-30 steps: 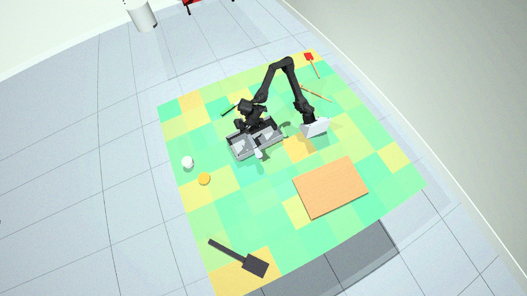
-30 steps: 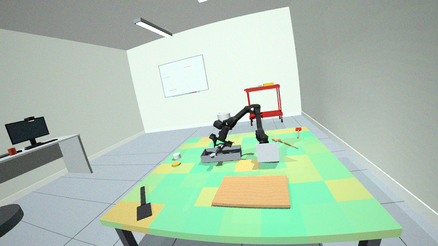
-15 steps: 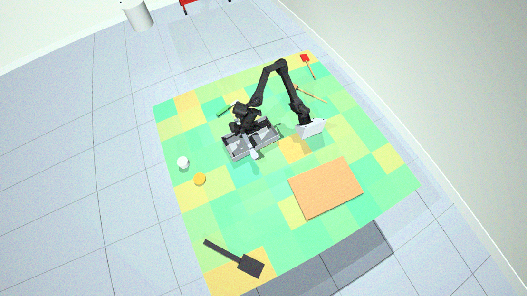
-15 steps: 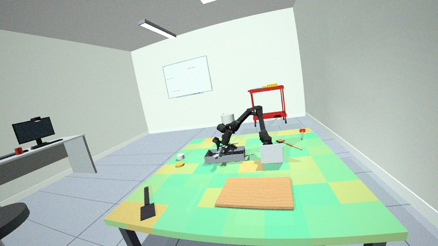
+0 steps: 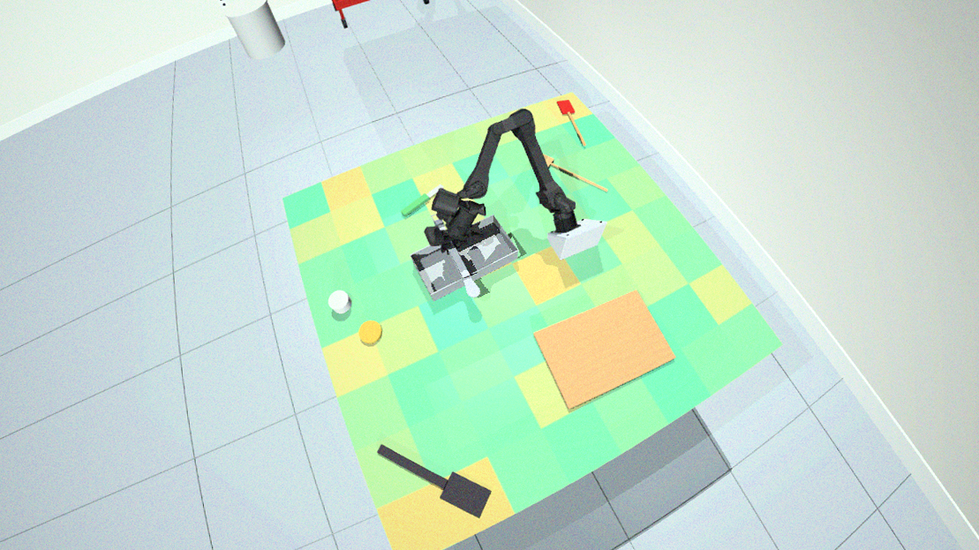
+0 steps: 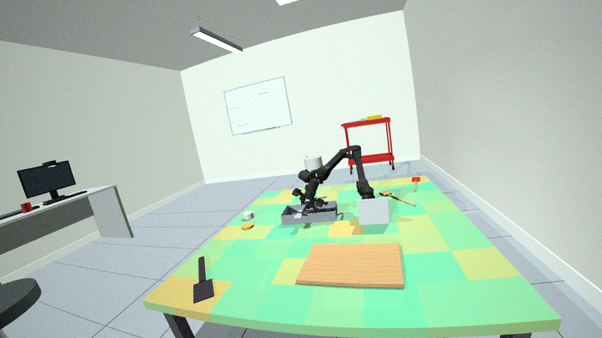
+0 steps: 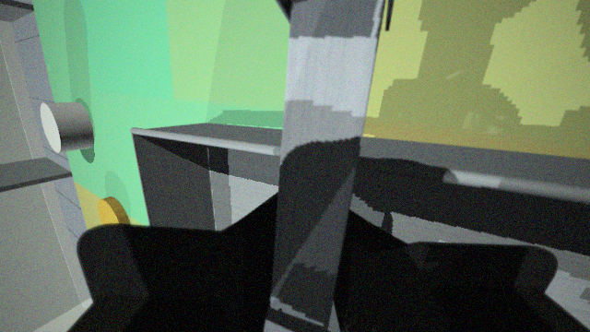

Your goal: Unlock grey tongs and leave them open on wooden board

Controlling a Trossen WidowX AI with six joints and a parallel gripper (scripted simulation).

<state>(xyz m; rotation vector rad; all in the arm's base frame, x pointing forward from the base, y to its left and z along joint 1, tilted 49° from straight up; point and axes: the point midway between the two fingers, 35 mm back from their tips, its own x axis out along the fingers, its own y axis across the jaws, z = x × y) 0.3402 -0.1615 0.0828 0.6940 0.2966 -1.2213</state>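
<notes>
The gripper (image 5: 461,239) (image 6: 312,206) (image 7: 300,202) is closed on the tongs (image 5: 471,284) (image 6: 298,214) (image 7: 328,78), which lie across the roasting tin (image 5: 443,290) (image 6: 314,217) (image 7: 177,194), left of the arm's base. The tin's walls seemingly prop them up for finger room; gripping both sides should allow lifting, then squeezing tips-down before reaching the near-right board (image 5: 604,348) (image 6: 351,266).
</notes>
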